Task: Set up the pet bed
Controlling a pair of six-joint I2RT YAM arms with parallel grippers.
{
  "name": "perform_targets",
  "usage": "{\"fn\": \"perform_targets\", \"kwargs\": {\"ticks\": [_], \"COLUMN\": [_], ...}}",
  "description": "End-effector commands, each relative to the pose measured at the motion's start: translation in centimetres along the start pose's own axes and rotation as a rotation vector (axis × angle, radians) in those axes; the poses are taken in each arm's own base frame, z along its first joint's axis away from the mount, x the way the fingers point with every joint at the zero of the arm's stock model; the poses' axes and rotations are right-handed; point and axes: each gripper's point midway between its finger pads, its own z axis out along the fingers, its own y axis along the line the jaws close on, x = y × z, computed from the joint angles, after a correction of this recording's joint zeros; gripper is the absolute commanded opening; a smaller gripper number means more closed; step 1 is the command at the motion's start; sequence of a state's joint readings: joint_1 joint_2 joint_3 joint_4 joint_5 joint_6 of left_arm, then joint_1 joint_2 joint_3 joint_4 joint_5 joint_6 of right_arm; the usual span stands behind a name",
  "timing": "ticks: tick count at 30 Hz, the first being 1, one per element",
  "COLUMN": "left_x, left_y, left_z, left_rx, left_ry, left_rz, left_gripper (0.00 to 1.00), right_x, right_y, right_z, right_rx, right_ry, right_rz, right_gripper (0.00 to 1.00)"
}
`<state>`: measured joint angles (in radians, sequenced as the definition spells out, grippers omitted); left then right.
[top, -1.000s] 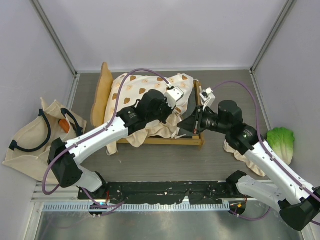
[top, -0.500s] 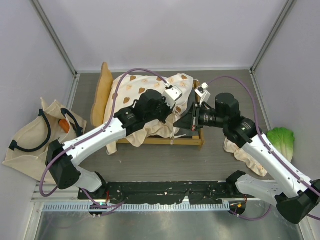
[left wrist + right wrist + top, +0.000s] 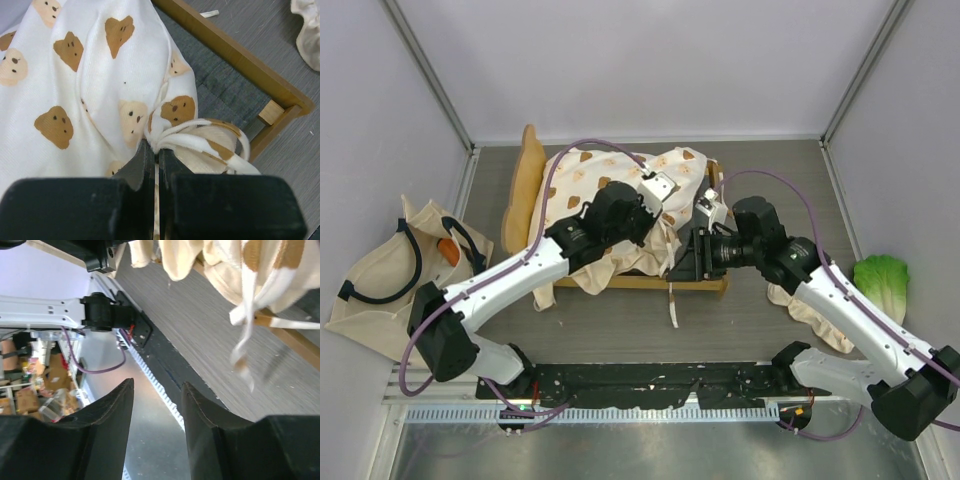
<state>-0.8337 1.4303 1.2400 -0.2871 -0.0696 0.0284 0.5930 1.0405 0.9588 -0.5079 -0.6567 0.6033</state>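
Where the left arm reaches across the bed (image 3: 527, 190), the left gripper (image 3: 156, 150) is pinched tight on a gathered corner of the cushion (image 3: 90, 80), with cream ties (image 3: 200, 131) bunched right at its fingertips. The bed stands mid-table towards the far wall, headboard to the left. Its foot end is to the right, between the two wrists. The cushion lies rumpled and heaped on the frame, bear print up, not flat. At the foot corner the grey base (image 3: 220, 85) is bare inside the wood rail (image 3: 235, 55). One tie (image 3: 672, 305) hangs over the near rail and swings above the table (image 3: 620, 320). The right gripper (image 3: 157, 385) is at the near foot corner with its fingers parted and nothing between them. Cushion fabric and a loose tie dangle above it in the wrist view. Contact with the frame cannot be told from above. A tote (image 3: 380, 280) lies flat against the left wall, well apart from the bed. A lettuce (image 3: 882, 280) lies by the right wall. A crumpled cream cloth (image 3: 790, 300) lies partly under the right forearm.
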Motion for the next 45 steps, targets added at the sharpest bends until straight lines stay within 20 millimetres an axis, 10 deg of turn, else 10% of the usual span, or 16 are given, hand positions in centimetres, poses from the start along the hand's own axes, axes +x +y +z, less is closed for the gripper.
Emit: {"fn": "perform_targets", "kwargs": {"ticks": [1, 11, 34, 45], "left_x": [-2.3, -1.3, -1.5, -1.7], "left_y": [1.5, 0.9, 0.8, 1.0], "left_z": [-1.9, -2.4, -2.3, -2.2], "left_rx": [-0.054, -0.024, -0.017, -0.018], "left_ry": [-0.106, -0.145, -0.161, -0.166], "left_rz": [-0.025, -0.027, -0.04, -0.044], "left_gripper": [0.0, 0.0, 0.0, 0.0], "right_x": [-1.1, -4.7, -8.8, -7.0], "right_y": [-0.1, -6.5, -5.6, -6.4], "right_z": [-2.7, -2.9, 2.1, 4.0], "right_rx": [0.122, 0.416, 0.145, 0.142], "right_ry": [-0.046, -0.32, -0.548, -0.511], "right_rz": [-0.18, -0.106, 0.039, 0.057], "right_gripper": [0.5, 0.37, 0.38, 0.35]}}
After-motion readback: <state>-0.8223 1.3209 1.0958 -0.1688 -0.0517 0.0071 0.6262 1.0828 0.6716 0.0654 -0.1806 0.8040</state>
